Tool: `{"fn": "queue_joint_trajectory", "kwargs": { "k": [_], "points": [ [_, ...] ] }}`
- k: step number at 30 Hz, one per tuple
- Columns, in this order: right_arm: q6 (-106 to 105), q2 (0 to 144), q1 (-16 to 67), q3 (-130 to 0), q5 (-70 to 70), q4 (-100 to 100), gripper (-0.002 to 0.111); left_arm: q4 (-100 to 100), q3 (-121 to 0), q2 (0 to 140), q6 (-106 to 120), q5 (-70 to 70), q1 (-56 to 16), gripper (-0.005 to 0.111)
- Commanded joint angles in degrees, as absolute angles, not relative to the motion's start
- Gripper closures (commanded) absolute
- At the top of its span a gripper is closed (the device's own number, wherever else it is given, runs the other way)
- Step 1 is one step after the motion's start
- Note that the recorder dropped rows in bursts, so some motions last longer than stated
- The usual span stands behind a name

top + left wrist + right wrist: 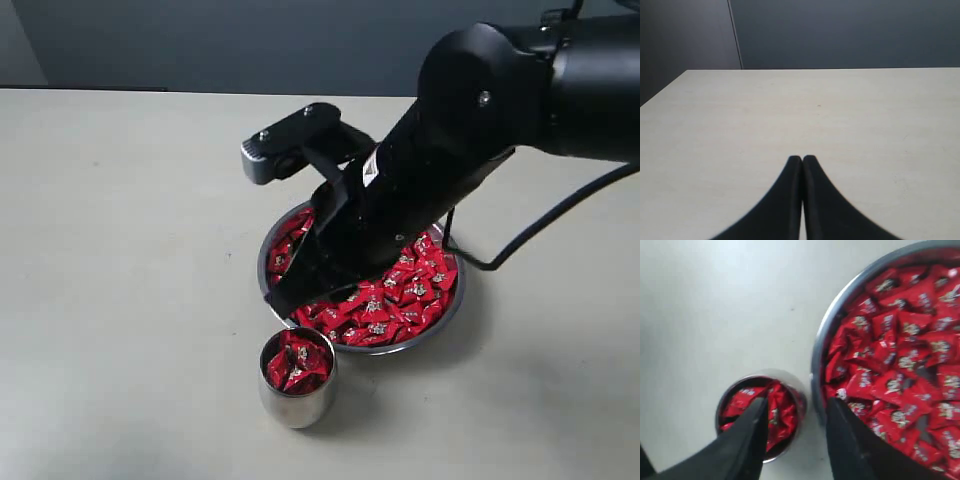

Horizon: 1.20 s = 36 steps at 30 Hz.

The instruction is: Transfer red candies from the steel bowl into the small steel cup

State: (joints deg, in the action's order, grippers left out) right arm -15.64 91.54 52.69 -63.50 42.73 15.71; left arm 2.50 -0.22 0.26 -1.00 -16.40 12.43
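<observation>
Right gripper fingers partly open, holding nothing, over the small steel cup, cup filled with red candies, many more in the steel bowl just beside it, left gripper fingers pressed together, empty.

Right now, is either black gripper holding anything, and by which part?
Nothing. The right gripper stands open and empty above the small polished steel cup; the left gripper is shut on nothing.

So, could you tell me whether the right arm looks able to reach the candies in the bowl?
Probably yes: its open gripper hangs at the bowl rim, and the candies lie uncovered with nothing between.
</observation>
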Motion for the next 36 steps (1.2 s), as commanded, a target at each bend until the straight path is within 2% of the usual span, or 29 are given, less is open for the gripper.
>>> {"fn": "queue_joint_trajectory", "kwargs": {
  "k": [1,4,9,10,17,29,36],
  "points": [
    [-4.61,88.05,52.67,-63.73,38.87,2.73,0.071,2.57,0.00,0.00,-1.15,-16.30,12.48,0.106],
    [0.58,86.19,52.67,-63.73,38.22,-3.77,0.077,2.57,0.00,0.00,-1.15,-16.30,12.48,0.106],
    [5.46,83.52,52.67,-63.73,38.22,-10.08,0.107,2.57,0.00,0.00,-1.15,-16.30,12.48,0.106],
    [7.67,83.06,52.67,-63.73,38.22,-12.42,0.109,2.57,0.00,0.00,-1.15,-16.30,12.48,0.106],
    [31.17,80.41,52.67,-63.73,39.09,-35.95,0.109,2.57,0.00,0.00,-1.15,-16.30,12.48,0.106],
    [33.48,72.25,52.67,-59.30,37.83,-38.12,0.109,2.57,0.00,0.00,-1.15,-16.30,12.48,0.106],
    [44.20,63.54,52.67,-53.27,36.28,-46.67,0.109,2.57,0.00,0.00,-1.15,-16.30,12.48,0.106]
  ]
}}
